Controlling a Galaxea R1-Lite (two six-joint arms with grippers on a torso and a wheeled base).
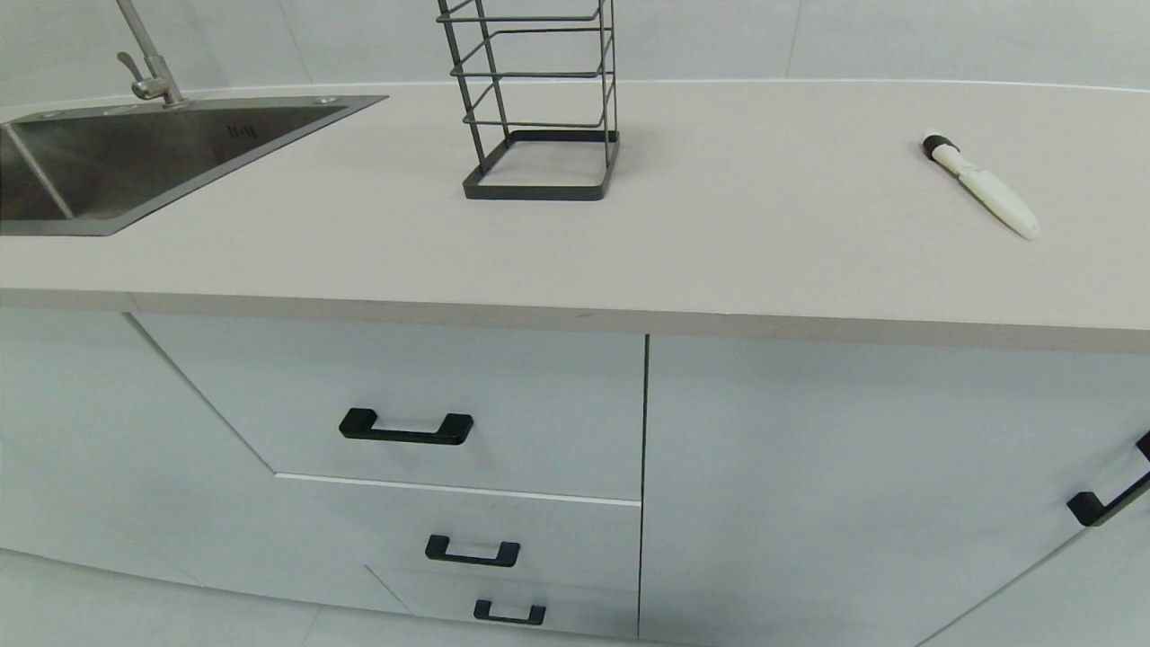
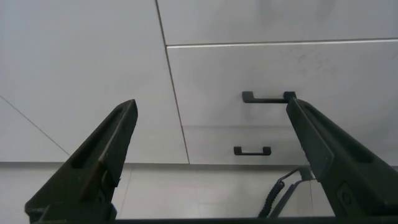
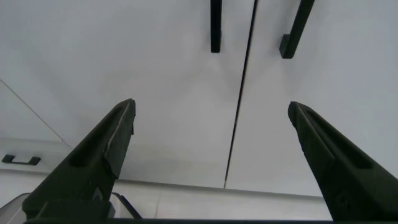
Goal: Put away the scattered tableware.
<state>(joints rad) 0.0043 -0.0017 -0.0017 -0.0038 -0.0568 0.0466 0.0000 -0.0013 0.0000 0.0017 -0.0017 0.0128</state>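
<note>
A cream-handled utensil with a black end [image 1: 981, 186] lies on the pale countertop [image 1: 719, 234] at the far right. A black wire rack [image 1: 539, 99] stands at the counter's back middle, with nothing in it. My left gripper [image 2: 211, 106] is open, low in front of the white drawer fronts, with nothing between its fingers. My right gripper [image 3: 211, 106] is open too, facing white cabinet doors, and holds nothing.
A steel sink [image 1: 117, 162] with a tap [image 1: 148, 63] is set into the counter at the left. Below are drawers with black handles [image 1: 406, 429] and cabinet doors with a black handle [image 1: 1110, 494] at the right.
</note>
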